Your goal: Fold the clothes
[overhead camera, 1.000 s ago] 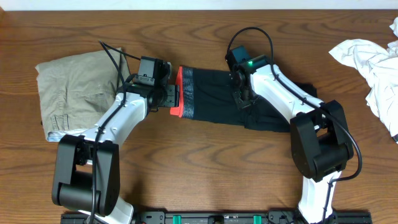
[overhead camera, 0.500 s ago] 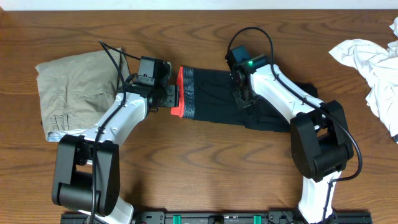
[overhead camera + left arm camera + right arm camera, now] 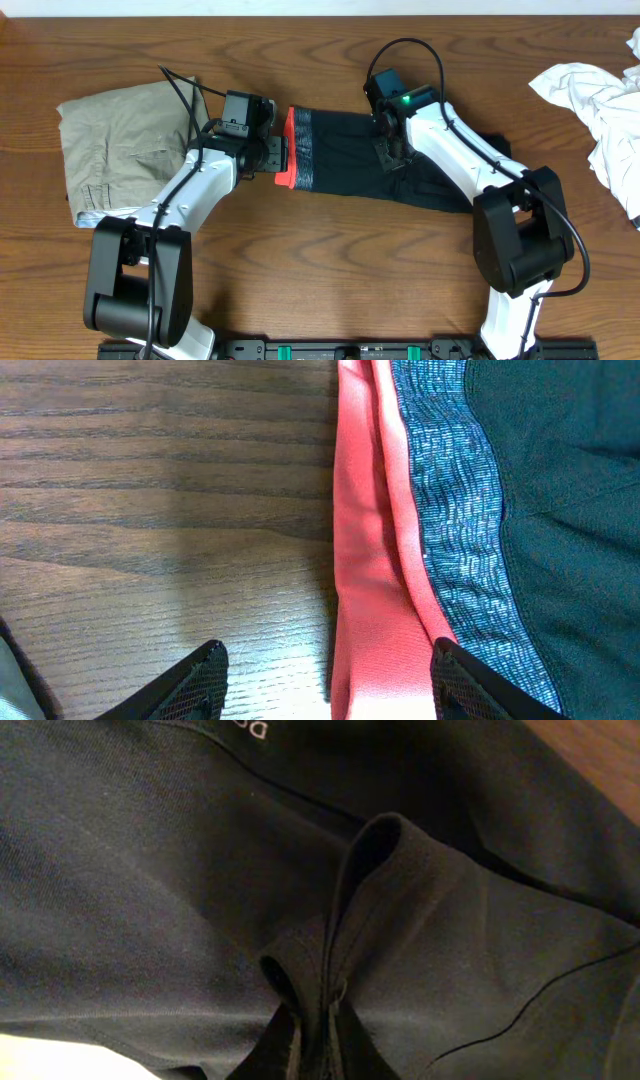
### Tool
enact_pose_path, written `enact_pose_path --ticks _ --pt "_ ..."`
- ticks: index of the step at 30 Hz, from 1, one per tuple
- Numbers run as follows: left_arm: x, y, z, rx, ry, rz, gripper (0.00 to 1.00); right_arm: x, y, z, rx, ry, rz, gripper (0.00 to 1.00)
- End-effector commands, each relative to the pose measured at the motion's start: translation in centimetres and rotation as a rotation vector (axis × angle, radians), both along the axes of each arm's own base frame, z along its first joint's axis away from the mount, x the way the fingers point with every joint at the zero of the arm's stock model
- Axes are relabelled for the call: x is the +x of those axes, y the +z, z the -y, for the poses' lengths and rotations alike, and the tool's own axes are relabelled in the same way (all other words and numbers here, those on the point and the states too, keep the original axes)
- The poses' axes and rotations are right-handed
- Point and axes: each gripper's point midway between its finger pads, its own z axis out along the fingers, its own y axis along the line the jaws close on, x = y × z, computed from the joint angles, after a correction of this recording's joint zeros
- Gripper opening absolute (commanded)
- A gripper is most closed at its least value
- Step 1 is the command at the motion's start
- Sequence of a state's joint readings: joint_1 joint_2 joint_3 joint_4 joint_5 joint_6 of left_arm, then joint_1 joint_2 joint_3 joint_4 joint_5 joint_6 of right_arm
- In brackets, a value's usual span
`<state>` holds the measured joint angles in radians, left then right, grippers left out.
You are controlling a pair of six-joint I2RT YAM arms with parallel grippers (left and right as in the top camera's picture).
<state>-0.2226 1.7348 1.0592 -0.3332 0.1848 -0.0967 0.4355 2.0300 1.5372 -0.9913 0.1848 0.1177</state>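
On the wooden surface (image 3: 330,290) the black leggings (image 3: 340,150) lie mid-fold, it seems: the right pincer (image 3: 305,1055) is clamped on a pinch of their cloth, and the left pincer (image 3: 325,670) gapes empty at the coral waistband (image 3: 365,560). Next, that pinch likely needs carrying toward the waistband. Bare wood in front gives room, between the tan trousers (image 3: 120,140) and the white garment (image 3: 600,100).

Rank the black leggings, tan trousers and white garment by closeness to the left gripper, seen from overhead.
1. Black leggings: coral waistband right at the left gripper.
2. Tan trousers: on the table's left side.
3. White garment: far right edge.
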Motion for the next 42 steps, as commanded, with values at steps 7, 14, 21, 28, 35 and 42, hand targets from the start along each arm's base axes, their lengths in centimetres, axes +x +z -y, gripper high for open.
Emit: enact_pose_path --ticks 7,14,21,28,35,42 --pt "0.3 0.9 0.0 -0.007 -0.005 0.023 0.66 0.6 1.9 0.2 0.004 -0.003 0.041 0.07" --pt "0.3 0.9 0.0 -0.007 -0.005 0.023 0.65 0.4 1.8 0.2 0.001 -0.003 0.033 0.09" --pt "0.3 0.9 0.0 -0.007 -0.005 0.023 0.65 0.5 1.9 0.3 0.002 0.0 0.038 0.09" --pt "0.3 0.9 0.0 -0.007 -0.005 0.023 0.65 1.9 2.1 0.3 0.022 -0.007 0.087 0.07" --pt "0.3 0.8 0.0 -0.007 -0.005 0.02 0.66 4.0 2.5 -0.5 0.064 -0.003 0.168 0.11" --pt "0.3 0.8 0.0 -0.007 -0.005 0.02 0.65 3.5 2.3 -1.2 0.1 0.011 0.144 0.21"
